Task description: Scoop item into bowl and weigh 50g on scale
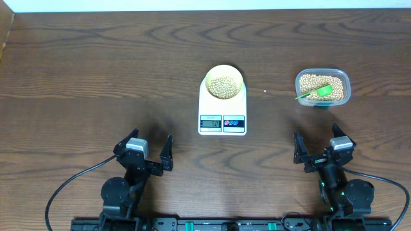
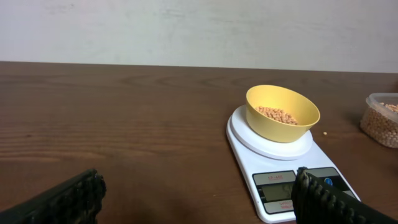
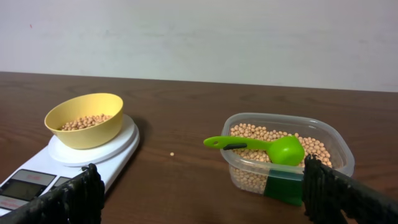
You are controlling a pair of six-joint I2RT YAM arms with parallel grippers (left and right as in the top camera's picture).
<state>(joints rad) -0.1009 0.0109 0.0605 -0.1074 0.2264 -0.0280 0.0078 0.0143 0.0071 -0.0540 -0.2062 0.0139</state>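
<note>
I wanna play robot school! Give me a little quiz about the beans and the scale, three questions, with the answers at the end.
1. True or false: the yellow bowl sits on the scale.
2. Pick one. Where is the green scoop?
A. inside the bowl
B. in the clear tub, on top of the beans
C. across the scale's buttons
3. Fill the gap: the left gripper and the right gripper are both ____ and hold nothing.

Key: 1 true. 2 B. 3 open.
</note>
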